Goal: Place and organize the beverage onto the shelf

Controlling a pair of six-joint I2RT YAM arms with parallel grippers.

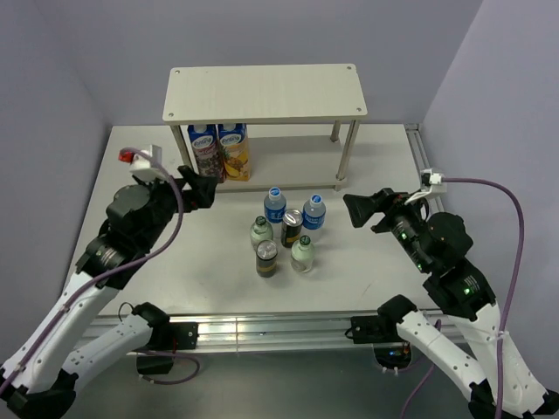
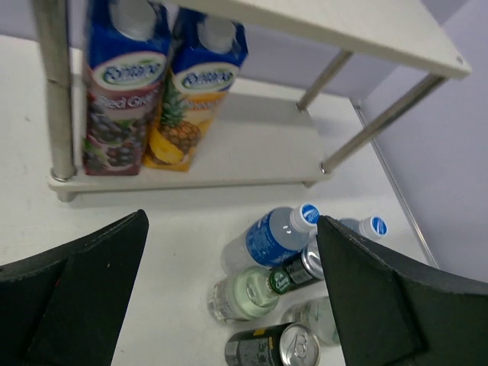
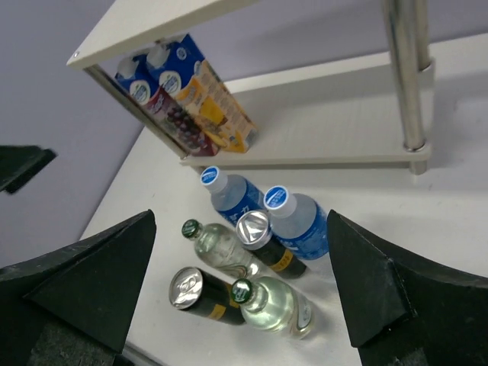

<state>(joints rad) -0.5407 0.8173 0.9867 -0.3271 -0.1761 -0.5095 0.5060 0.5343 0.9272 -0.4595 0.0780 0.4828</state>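
- The left gripper [image 1: 201, 186] and right gripper [image 1: 360, 212] hang on either side of the drinks [image 1: 293, 229], jaws wide apart and empty.
- The six drinks stand huddled on the table [image 1: 175, 253]. Taking an outer one first, such as the near can [image 1: 266, 258], should spare its neighbours.
- On the shelf [image 1: 262, 92], cartons [image 1: 218, 150] fill the lower board's left end, so aim right.

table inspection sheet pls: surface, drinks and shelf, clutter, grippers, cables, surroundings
surface: white table, no spills seen
job's things: water bottles, glass bottles and cans, two of each, upright in a cluster in front of the shelf; none on it yet
clutter: two juice cartons upright at the left end of the shelf's lower board
grippers: left gripper and right gripper open, holding nothing
cables: purple left cable and right cable, apart from the drinks
surroundings: plain walls; nothing else seen
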